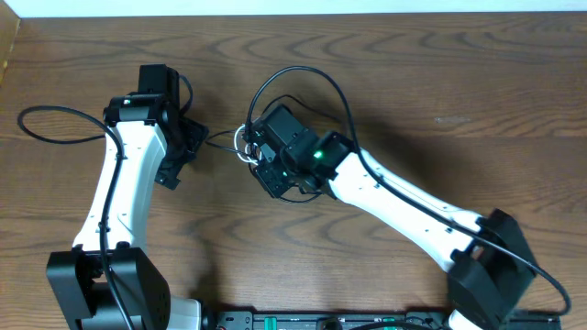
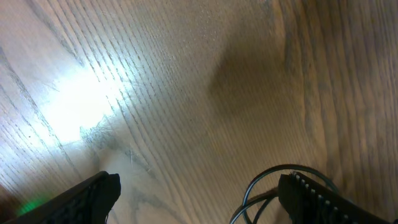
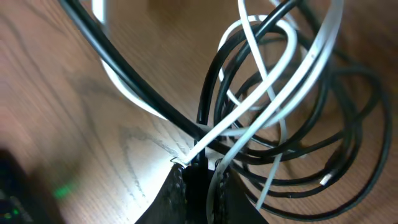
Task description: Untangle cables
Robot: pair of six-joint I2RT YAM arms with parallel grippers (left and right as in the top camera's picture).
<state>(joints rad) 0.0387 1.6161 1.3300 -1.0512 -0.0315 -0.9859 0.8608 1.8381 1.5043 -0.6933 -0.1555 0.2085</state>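
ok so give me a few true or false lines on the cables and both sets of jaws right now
1. The right jaws are shut on the cables. True.
2. The left jaws grip a cable. False: they are open and grip nothing.
3. Every cable in the tangle is black. False: white and black ones are looped together.
4. The table is wood. True.

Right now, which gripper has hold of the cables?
The right gripper, shut on the cables; the left gripper is open, with a loop of black cable showing between its jaws.
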